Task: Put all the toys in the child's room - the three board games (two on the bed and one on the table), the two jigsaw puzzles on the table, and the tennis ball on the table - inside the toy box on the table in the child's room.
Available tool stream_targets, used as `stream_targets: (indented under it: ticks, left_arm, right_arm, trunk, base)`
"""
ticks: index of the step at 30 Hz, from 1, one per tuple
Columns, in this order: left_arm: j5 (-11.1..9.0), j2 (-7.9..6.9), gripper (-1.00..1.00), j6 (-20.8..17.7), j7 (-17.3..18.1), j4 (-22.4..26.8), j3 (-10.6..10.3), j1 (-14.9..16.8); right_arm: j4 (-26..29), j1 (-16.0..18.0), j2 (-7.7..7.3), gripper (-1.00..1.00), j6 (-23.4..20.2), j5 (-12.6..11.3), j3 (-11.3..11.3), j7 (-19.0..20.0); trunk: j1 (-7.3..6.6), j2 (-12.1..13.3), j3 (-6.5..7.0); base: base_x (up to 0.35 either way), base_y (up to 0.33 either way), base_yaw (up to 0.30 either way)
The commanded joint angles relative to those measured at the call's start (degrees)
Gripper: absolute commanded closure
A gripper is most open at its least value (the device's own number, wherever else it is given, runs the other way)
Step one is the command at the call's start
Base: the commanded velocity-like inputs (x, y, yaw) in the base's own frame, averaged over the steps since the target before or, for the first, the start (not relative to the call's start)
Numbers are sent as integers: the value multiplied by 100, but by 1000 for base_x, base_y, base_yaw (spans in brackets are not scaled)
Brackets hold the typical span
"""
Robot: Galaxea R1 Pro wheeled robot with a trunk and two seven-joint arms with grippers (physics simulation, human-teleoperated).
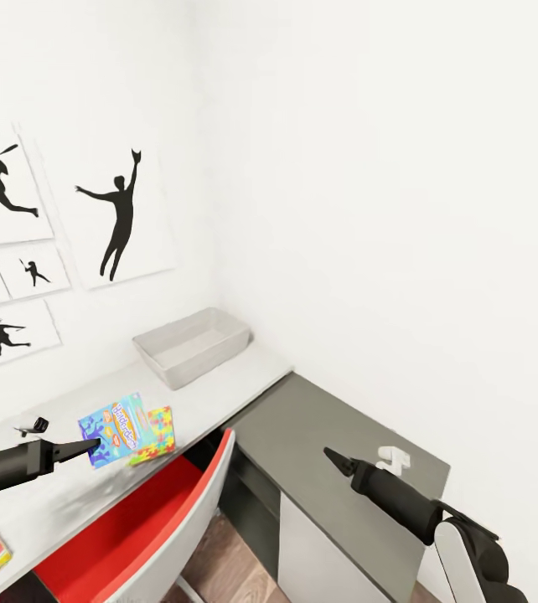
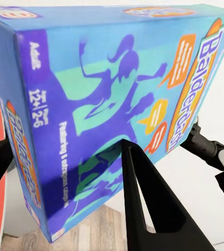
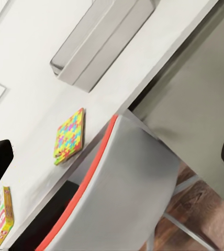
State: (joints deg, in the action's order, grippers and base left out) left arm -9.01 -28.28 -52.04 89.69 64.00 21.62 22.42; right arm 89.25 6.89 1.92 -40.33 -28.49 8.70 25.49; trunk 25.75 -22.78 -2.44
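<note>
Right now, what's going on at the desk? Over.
Left tool shut on blue game box, above table. Right tool empty, state unclear. Toy box empty. Chair below.

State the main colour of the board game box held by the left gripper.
Mainly blue, with teal and purple figures, on the Balderdash box; clearest in the left wrist view.

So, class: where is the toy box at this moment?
In the head view the toy box sits at the far end of the light grey table, against the white wall, beyond the jigsaw puzzle and the blue board game.
</note>
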Motion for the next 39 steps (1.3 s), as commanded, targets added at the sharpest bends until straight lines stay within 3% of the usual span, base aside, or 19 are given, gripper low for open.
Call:
stream_targets:
  ticks: [1, 30, 39]
  left_arm:
    - [-4, 1, 100, -52, 31, -1, -1, 8]
    - [-4, -2, 100, -56, 31, -1, 0, 8]
    - [-4, 1, 100, -57, 31, -1, 0, 8]
  right_arm:
    - [5, 5, 7, -100, -45, -16, 17, 17]
    - [6, 5, -16, -100, -46, -16, 17, 35]
    - [5, 5, -16, -100, -45, -16, 17, 35]
  trunk:
    - [4, -13, -12]
    - [4, -13, 1]
    - [4, -13, 12]
  base:
    - [0, 0, 270]
    - [3, 0, 64]
    - [200, 35, 87]
